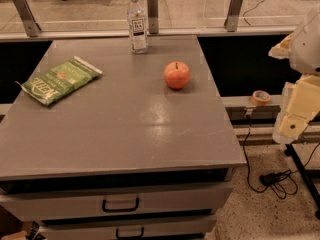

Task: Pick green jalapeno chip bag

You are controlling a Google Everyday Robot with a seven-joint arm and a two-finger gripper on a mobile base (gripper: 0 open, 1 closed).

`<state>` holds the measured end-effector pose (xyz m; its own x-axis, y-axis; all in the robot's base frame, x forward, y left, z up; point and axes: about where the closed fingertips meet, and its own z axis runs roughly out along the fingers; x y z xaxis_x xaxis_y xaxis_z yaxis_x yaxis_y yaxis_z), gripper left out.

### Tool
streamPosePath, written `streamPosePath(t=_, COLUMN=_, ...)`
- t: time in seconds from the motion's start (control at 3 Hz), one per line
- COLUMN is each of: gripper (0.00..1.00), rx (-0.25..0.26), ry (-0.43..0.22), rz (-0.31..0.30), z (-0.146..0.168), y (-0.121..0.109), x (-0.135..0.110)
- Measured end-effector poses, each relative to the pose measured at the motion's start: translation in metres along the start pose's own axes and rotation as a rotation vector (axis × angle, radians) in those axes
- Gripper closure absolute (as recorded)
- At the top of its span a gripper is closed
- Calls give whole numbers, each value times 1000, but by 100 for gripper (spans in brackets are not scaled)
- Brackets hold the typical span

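The green jalapeno chip bag [59, 80] lies flat on the left part of the grey table [125, 129], at an angle, with white lettering and pale crimped ends. My gripper [292, 125] hangs at the far right of the view, off the table's right side and well away from the bag. It is a pale cream shape below the arm's white body. Nothing shows in it.
A red-orange apple [177, 75] sits right of the table's centre. A clear water bottle [137, 22] stands at the back edge. A roll of tape [260, 97] lies on a ledge to the right. Cables [272, 179] lie on the floor. Drawers [120, 204] face the front.
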<state>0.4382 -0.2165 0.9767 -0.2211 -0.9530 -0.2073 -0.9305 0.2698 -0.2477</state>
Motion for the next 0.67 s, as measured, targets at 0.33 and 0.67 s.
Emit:
streamPosePath(t=0.33, gripper=0, rx=0, ry=0, rz=0, z=0, y=0, x=0)
streamPosePath(t=0.67, gripper=0, rx=3, ry=4, rz=-20, z=5, y=-6, x=-11)
